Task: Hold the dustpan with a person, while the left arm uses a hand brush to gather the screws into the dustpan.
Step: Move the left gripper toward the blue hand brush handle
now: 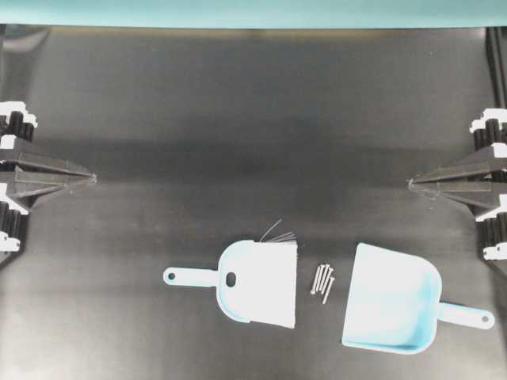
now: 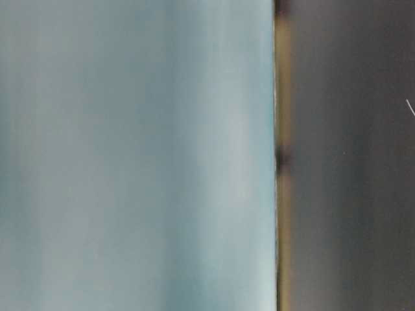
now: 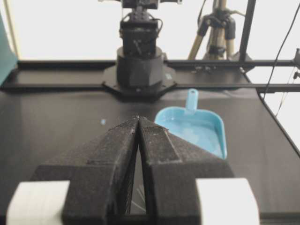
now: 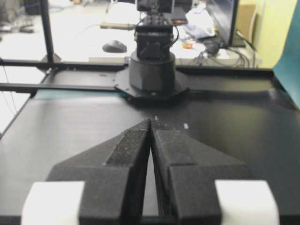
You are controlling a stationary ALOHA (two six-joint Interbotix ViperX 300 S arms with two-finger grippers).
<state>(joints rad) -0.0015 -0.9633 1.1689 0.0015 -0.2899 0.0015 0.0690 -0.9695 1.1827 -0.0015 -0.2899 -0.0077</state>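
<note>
We saw the dustpan [image 1: 390, 301] lying flat on the black tabletop [image 1: 238, 119], mouth facing the screws [image 1: 323, 282] clustered just beside the hand brush [image 1: 261, 283] bristles, left fingers [image 1: 93, 179] and right fingers [image 1: 410, 184] pressed together, empty, well apart from everything.

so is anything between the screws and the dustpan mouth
Nothing visible. The screws lie on bare mat between the hand brush bristles and the open mouth of the dustpan, with only a narrow clear gap to cross.
</note>
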